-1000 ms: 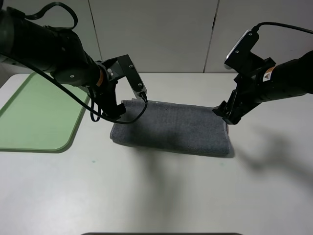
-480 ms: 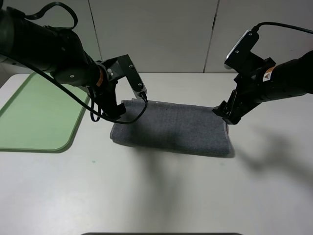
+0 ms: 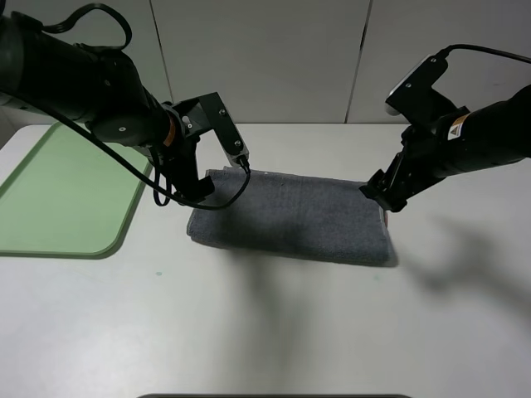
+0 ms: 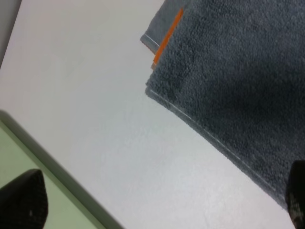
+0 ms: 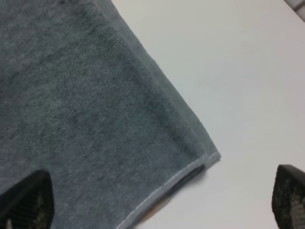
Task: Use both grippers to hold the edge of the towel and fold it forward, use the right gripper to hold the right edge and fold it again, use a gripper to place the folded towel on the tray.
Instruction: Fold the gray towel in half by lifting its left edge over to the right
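The dark grey towel [image 3: 290,215] lies folded as a long band on the white table. My left gripper [image 3: 196,189] hovers over its far left corner, jaws open and empty. My right gripper [image 3: 383,196] hovers over its far right corner, jaws open and empty. In the left wrist view the towel [image 4: 238,71] shows an orange stripe [image 4: 167,33] peeking from the lower layer, between the wide-apart fingertips of the gripper [image 4: 157,198]. In the right wrist view the towel corner [image 5: 71,95] lies under the open gripper [image 5: 157,195]. The pale green tray [image 3: 58,191] lies to the left, with nothing on it.
The white table [image 3: 265,323] stretches toward the front of the towel. A grey panelled wall [image 3: 265,50] stands behind the table. The tray's rim [image 4: 9,152] shows close to the left gripper.
The right arm's wrist and its grey box have shifted slightly to the right; its fingertips stay over the towel's right corner. The left arm and the towel have not moved.
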Robot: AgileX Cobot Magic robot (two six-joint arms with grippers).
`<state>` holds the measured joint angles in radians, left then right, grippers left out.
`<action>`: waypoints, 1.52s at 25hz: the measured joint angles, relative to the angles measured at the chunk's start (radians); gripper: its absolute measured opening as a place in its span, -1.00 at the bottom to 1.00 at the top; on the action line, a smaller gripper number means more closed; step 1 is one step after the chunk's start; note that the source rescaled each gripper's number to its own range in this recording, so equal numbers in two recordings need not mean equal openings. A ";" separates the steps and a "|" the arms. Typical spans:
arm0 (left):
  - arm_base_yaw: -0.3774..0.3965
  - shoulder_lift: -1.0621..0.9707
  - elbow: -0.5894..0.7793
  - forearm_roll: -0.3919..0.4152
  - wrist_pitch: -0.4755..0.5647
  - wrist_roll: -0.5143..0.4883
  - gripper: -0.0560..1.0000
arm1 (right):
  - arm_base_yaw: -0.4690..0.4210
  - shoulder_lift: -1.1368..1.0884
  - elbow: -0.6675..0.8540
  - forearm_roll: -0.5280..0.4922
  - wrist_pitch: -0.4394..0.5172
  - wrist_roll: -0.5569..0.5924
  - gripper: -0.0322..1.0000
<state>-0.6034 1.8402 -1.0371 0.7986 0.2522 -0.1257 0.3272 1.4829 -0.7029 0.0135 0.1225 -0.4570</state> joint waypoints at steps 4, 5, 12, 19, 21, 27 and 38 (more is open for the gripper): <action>0.000 0.000 0.000 -0.001 0.000 0.000 1.00 | 0.000 -0.090 0.000 0.000 0.067 0.117 1.00; 0.000 0.000 0.000 -0.002 0.000 0.000 1.00 | 0.000 -0.120 0.000 0.000 0.088 0.139 1.00; 0.000 0.000 0.000 -0.002 0.000 0.000 1.00 | 0.000 -0.360 0.000 0.000 0.204 0.268 1.00; 0.000 0.000 0.000 -0.002 0.000 0.000 1.00 | 0.000 -0.587 0.000 -0.001 0.390 0.354 1.00; 0.000 0.000 0.000 -0.002 0.000 0.000 1.00 | 0.000 -0.650 0.007 0.000 0.413 0.355 1.00; 0.000 0.000 0.000 -0.002 0.000 0.000 1.00 | 0.000 -0.858 0.143 0.031 0.424 0.373 1.00; 0.000 0.000 0.000 -0.002 0.000 0.000 1.00 | 0.000 -1.186 0.233 0.054 0.580 0.457 1.00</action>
<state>-0.6034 1.8402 -1.0371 0.7967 0.2525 -0.1257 0.3272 0.2970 -0.4697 0.0671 0.7021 0.0000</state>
